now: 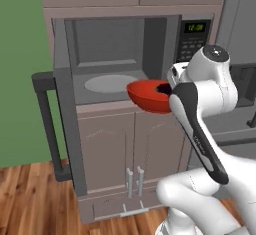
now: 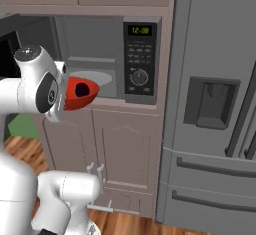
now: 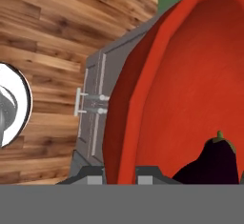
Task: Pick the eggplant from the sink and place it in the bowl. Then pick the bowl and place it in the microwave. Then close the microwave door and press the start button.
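The bowl is sitting closest to the hand camera, its red-orange inside taking up most of that view, and the gripper is grasping the bowl by its rim, one dark finger tip showing on each side of the wall at the bottom of the hand view. The eggplant is lying inside the bowl, dark purple with a small stem, resting low against the inner wall. From the left base view the bowl is hanging in the air at the end of the white arm, just in front of the open mouth of the microwave and towards its right side, not resting on anything; the eggplant is showing as a dark patch in it. From the right base view the bowl is tilting, its opening facing the camera. The microwave door is standing swung open to the left, its long bar handle pointing outward. The round grey turntable is lying on the microwave floor behind the bowl. The button panel with green display and dial is sitting right of the cavity. A grey fridge is standing further right, and taupe cabinet doors are sitting below over wood floor.
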Robot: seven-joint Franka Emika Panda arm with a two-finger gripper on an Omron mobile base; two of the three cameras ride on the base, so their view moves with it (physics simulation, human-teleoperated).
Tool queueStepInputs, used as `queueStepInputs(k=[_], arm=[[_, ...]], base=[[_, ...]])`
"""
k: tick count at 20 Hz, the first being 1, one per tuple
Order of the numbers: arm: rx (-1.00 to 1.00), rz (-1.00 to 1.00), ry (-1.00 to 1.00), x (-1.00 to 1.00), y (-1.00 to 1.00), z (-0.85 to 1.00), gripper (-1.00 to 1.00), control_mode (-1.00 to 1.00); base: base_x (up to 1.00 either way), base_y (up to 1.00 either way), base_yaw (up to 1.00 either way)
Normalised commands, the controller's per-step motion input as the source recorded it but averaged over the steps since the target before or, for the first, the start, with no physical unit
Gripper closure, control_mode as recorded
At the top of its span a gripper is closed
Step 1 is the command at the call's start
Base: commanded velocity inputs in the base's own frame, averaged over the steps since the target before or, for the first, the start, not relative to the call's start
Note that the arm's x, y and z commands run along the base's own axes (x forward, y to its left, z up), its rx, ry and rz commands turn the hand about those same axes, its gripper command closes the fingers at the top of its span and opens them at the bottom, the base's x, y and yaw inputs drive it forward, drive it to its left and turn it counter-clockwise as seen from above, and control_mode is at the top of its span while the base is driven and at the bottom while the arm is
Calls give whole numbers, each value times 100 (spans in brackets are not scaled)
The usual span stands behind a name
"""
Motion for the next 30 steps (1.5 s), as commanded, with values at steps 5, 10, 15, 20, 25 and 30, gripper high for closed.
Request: queueStepInputs(k=[5,10,15,20,25,30], arm=[[-4,3,0,88,65,-24,100,-100],[0,0,0,100,7,0,100,-100],[-1,0,2,100,18,-9,100,-100],[-3,0,8,100,38,-24,100,-100],[0,0,1,99,21,-6,100,-100],[0,0,0,82,2,-9,100,-100]], base=[[0,0,0],[0,0,0],[0,0,0],[0,0,0],[0,0,0],[0,0,0]])
